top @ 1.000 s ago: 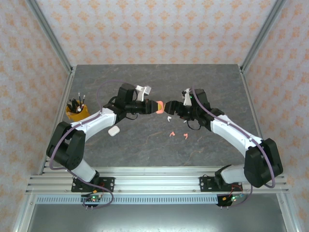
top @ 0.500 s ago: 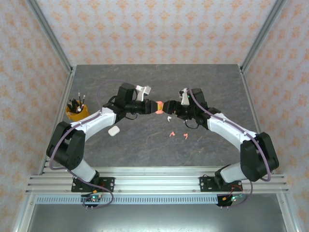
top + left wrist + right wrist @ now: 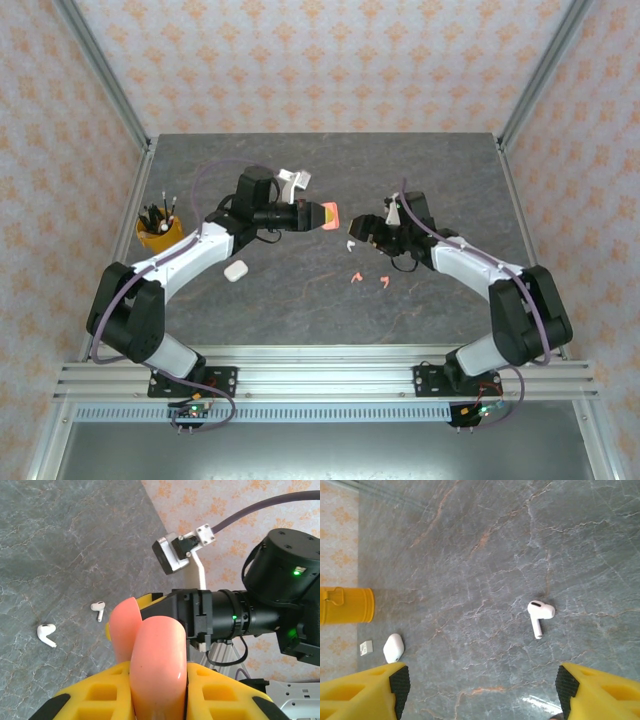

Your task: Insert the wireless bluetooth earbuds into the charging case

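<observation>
Our left pincer [image 3: 314, 214] is pinching the salmon-pink charging case [image 3: 330, 215], held off the table [image 3: 300, 160] near its middle. Our right pincer [image 3: 482, 682] stands spread with nothing between its fingers, a little to the right of the case and apart from it. Two white earbuds [image 3: 98, 609] lie on the table below. Two salmon-pink earbuds [image 3: 355, 276] lie nearer to us, side by side but apart. A white case [image 3: 236, 270] lies to the near left, and a yellow cup [image 3: 160, 233] stands at the left edge.

Grey marbled table [image 3: 300, 300] (veined like stone) enclosed by orange-patterned wallpaper walls [image 3: 320, 60].
</observation>
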Robot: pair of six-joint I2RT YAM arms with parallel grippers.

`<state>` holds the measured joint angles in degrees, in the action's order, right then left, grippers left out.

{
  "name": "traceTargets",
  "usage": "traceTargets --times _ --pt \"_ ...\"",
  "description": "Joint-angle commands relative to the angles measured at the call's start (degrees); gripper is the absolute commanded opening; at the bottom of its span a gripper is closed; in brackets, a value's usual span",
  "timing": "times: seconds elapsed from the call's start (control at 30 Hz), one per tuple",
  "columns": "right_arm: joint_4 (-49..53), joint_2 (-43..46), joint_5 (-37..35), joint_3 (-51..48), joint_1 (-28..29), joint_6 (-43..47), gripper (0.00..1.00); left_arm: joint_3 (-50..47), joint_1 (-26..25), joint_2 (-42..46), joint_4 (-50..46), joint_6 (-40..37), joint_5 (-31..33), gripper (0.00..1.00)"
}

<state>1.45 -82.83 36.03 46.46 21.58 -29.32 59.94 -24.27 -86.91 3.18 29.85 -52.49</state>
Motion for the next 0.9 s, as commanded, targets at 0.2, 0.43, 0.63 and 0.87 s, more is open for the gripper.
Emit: traceTargets --times 0.2,0.43,0.63,0.87 --pt "1.01 8.53 10.34 2.62 -0.09 3.8 0.75 2.08 -0.16 -1.66 0.58 -1.34 -3.64 0.0" --pt "2.05 6.74 13.5 5.93 -0.14 6.13 0.59 4.06 -0.16 -3.91 0.5 -1.28 -6.3 0.0" --pt "2.5 4.42 14.14 8.15 -0.14 7.31 0.48 4.75 -0.16 -5.19 1.29 -0.49 -7.19 0.0" --pt "1.13 2.2 14.81 8.74 -0.13 7.16 0.41 5.22 -0.16 -5.79 2.47 0.48 -7.36 0.0"
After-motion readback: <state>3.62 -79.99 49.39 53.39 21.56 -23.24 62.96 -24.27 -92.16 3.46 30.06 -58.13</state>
